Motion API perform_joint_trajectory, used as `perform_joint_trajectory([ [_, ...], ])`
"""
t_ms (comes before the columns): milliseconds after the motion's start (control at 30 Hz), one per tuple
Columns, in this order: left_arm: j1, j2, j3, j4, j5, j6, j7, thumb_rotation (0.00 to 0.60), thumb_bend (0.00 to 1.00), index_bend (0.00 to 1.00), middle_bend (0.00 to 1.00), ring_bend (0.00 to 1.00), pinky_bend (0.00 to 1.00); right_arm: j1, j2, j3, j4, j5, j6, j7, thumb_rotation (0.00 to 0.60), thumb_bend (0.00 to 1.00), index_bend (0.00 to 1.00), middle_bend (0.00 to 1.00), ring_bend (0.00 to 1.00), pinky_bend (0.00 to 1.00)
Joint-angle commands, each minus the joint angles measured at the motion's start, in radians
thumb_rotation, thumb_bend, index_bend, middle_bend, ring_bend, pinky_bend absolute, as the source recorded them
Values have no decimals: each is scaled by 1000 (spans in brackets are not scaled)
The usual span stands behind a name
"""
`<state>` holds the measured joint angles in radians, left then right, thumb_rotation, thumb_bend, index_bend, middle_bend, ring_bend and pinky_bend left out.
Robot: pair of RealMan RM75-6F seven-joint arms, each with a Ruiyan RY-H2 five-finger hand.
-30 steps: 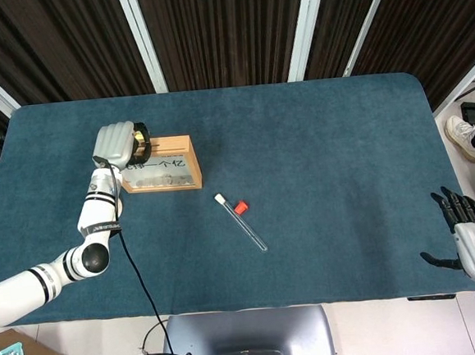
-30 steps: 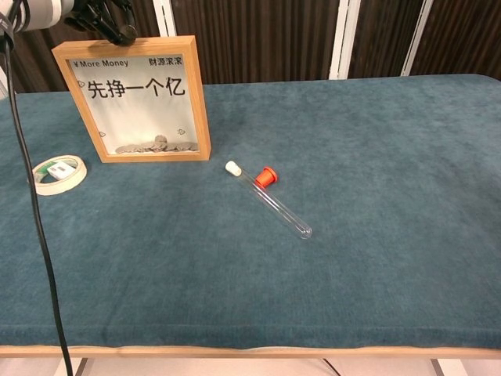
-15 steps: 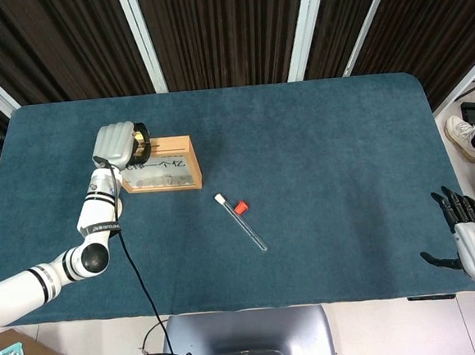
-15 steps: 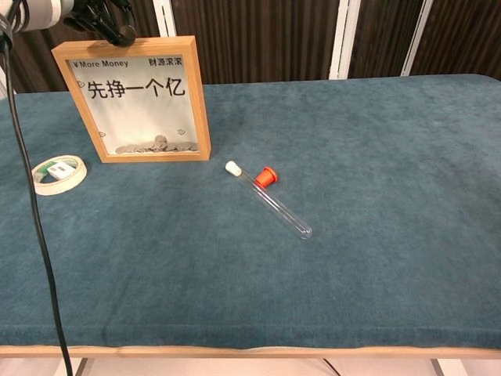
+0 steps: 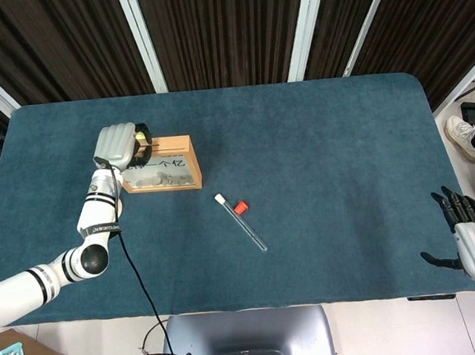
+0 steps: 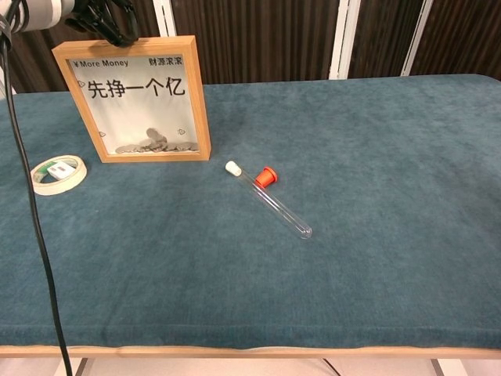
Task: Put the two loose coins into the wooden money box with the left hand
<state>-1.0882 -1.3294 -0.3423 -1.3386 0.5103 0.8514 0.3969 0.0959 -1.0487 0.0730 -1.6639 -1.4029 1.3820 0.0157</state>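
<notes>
Broadly: teal-covered table (image 5: 319, 163) fills both views, far edge vs dark slatted wall, near edge w/ tan trim in chest view. Wide open cloth across whole right half and front, nothing standing there.

Next down, wooden money box (image 6: 131, 99) upright near far-left, glass front w/ printed characters facing chest cam, low heap of coins (image 6: 153, 144) behind glass at bottom; one coin sits higher than rest, mid-pane. From head view, box (image 5: 164, 163) seen from above, top edge toward far side.

Left arm reaches from near-left corner, black cable trailing off front edge. Left hand (image 5: 120, 146) over box's top-left corner, fingers curled down; dark fingertips (image 6: 109, 19) just above frame top in chest view. Can't tell if anything pinched; small yellowish bit shows by fingers in head view, too small to call.

Right hand (image 5: 466, 233) at near-right table edge, well apart from everything, fingers spread, holding nothing.

Test tube (image 6: 274, 204) lies flat mid-table, angled, white stopper (image 6: 232, 167) at far end, orange cap (image 6: 266, 177) touching beside it. Clear room all round tube.

Tape roll (image 6: 58, 173) flat near left edge, just front-left of box, apart from it.
</notes>
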Motion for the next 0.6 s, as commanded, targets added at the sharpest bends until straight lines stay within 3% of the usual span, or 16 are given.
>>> perform_joint_trajectory([
  [33, 5, 4, -5, -13, 18, 13, -11, 600, 426, 465, 1000, 1000, 1000, 0, 0, 0, 0, 0, 1, 1, 600, 114, 0, 0, 0, 0],
  [167, 36, 25, -15, -78, 110, 86, -52, 600, 418, 404, 1000, 1000, 1000, 0, -1, 0, 2, -4, 3, 1, 600, 114, 0, 0, 0, 0],
  [267, 99, 83, -10, -209, 247, 193, -96, 600, 401, 301, 995, 1000, 1000, 2, -1, -4, 2, -10, -2, 1, 600, 114, 0, 0, 0, 0],
  [333, 164, 148, 23, -328, 347, 269, -103, 600, 398, 233, 926, 998, 1000, 1, 0, -7, 0, -19, 1, 3, 600, 114, 0, 0, 0, 0],
  [367, 198, 180, 45, -382, 391, 301, -104, 600, 397, 195, 833, 974, 1000, 0, 1, -9, -1, -24, 4, 3, 600, 114, 0, 0, 0, 0],
  [433, 280, 249, 101, -490, 481, 365, -111, 600, 395, 137, 615, 822, 968, -2, 2, -13, -3, -33, 8, 3, 600, 114, 0, 0, 0, 0],
  [467, 342, 295, 150, -554, 548, 408, -123, 600, 394, 104, 480, 657, 873, -4, 3, -18, -5, -40, 10, 0, 600, 114, 0, 0, 0, 0],
  [500, 392, 328, 193, -593, 604, 438, -134, 600, 393, 77, 363, 474, 724, -5, 3, -21, -7, -46, 10, -4, 600, 113, 0, 0, 0, 0],
  [600, 582, 411, 367, -651, 797, 568, -149, 600, 390, 35, 157, 138, 314, -7, 0, -36, -16, -65, 12, -35, 600, 114, 0, 0, 0, 0],
])
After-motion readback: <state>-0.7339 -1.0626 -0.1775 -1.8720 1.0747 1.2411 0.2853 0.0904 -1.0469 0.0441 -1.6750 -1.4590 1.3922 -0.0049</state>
